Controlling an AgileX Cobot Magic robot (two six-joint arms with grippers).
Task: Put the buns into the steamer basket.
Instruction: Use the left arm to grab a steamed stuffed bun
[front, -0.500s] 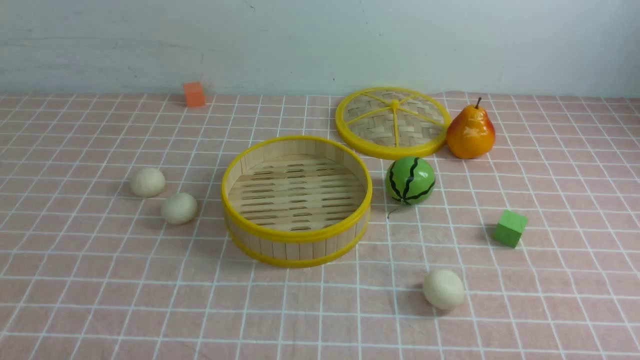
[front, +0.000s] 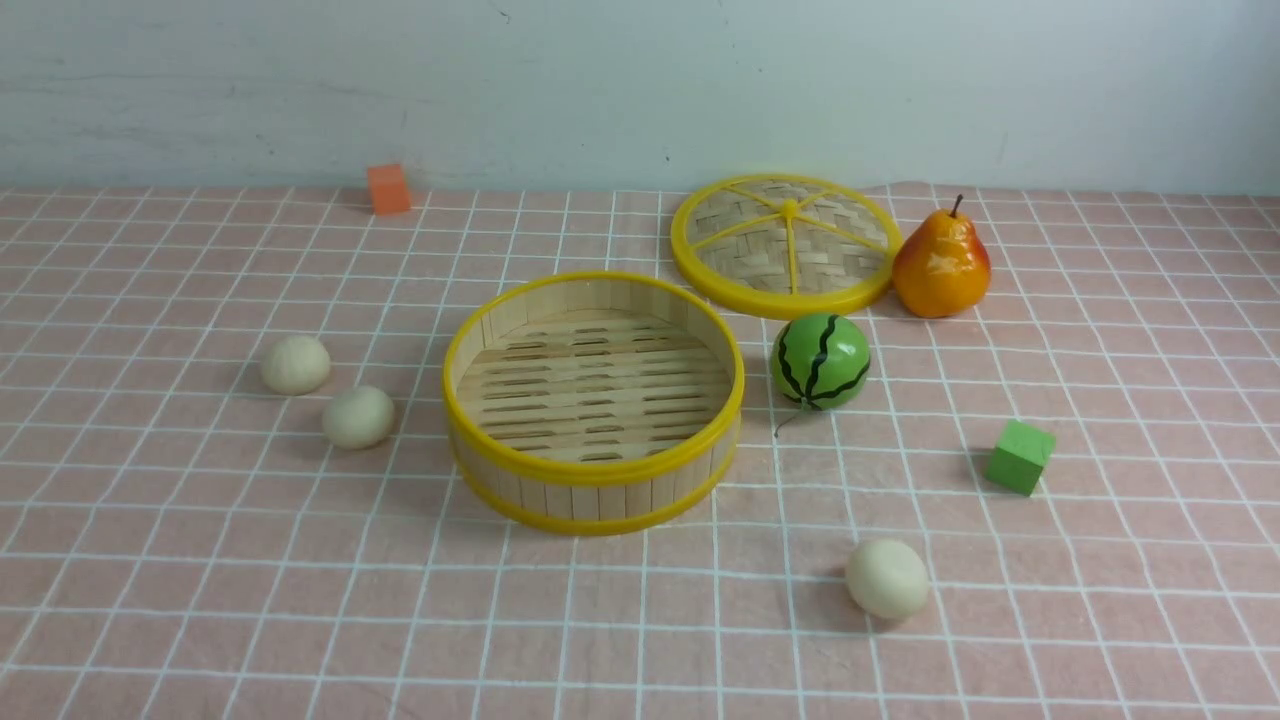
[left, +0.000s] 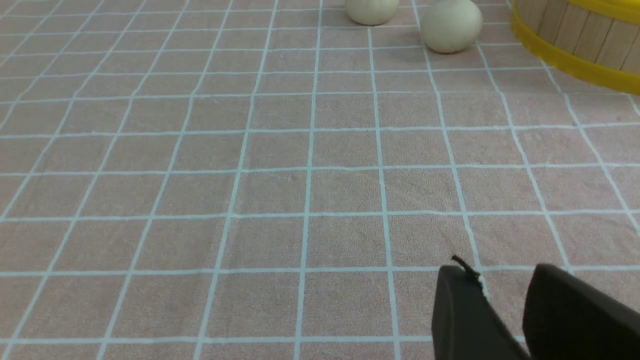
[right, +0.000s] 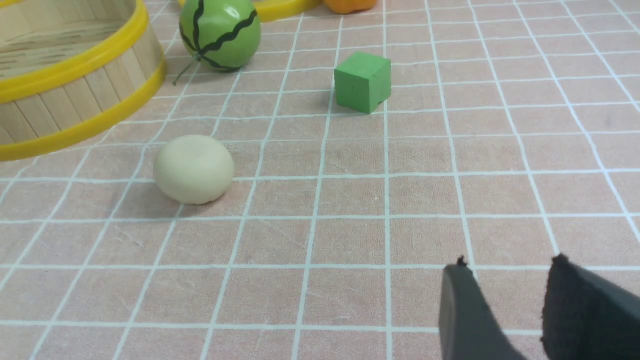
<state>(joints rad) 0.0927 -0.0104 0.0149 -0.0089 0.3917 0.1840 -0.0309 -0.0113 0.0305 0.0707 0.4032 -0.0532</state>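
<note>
Jaws narrow and empty on left gripper (left: 502, 274) and right gripper (right: 509, 263); the bun (front: 887, 578) at five o'clock of the basket (front: 595, 470) may slip away — gap too tight.

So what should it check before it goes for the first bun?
1. Basket uncovered and empty: ok; the lid lies behind it.
2. Three buns lying free on the cloth: ok; back bun and front bun are left of the basket, right bun is nearer the robot.
3. Left hand open and empty: ok.
4. Right hand open and empty: ok.
5. Way from right bun to basket free: looks ok; the watermelon sits further back.
6. Arms can reach the buns: cannot tell; the front view shows no arm.
</note>
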